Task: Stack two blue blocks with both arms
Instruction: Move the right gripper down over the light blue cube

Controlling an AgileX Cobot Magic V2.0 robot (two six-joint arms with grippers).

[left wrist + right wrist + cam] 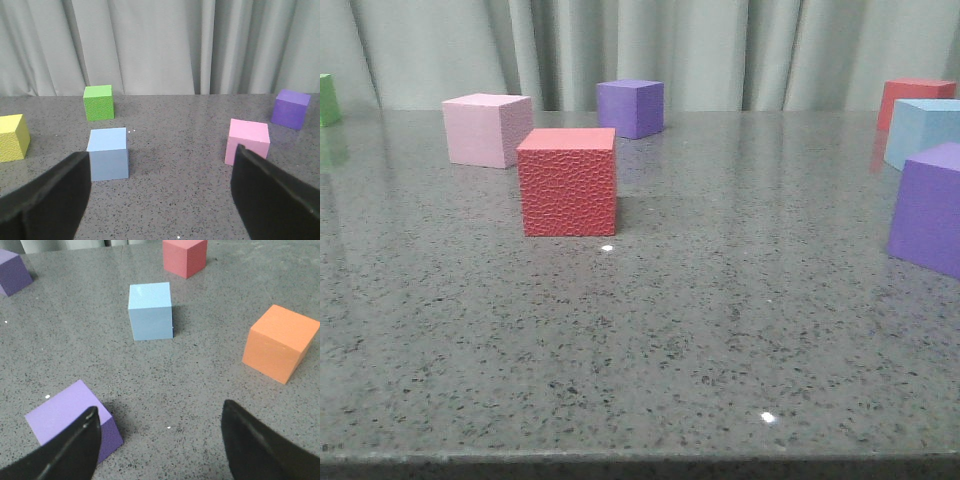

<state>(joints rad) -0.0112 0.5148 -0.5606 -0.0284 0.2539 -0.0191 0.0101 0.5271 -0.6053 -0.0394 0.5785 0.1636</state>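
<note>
Both sets of fingers (160, 192) (160, 440) gape wide and empty as each blue block (108, 153) (150, 311) waits ahead of them on the worktop (720, 330), seemingly light, rigid, best pinched across flat opposite sides.

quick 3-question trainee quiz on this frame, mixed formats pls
1. True or false: the left claw is shut on a blue block.
2. In the right wrist view, which cube lies beside the other blue block, out past the right claw? A) orange B) green C) yellow
3. Fill in: in the front view, the cube just behind the red textured cube is ____.

Key: 1 false, both claws are open and empty. 2 A, the orange cube. 3 pink.
</note>
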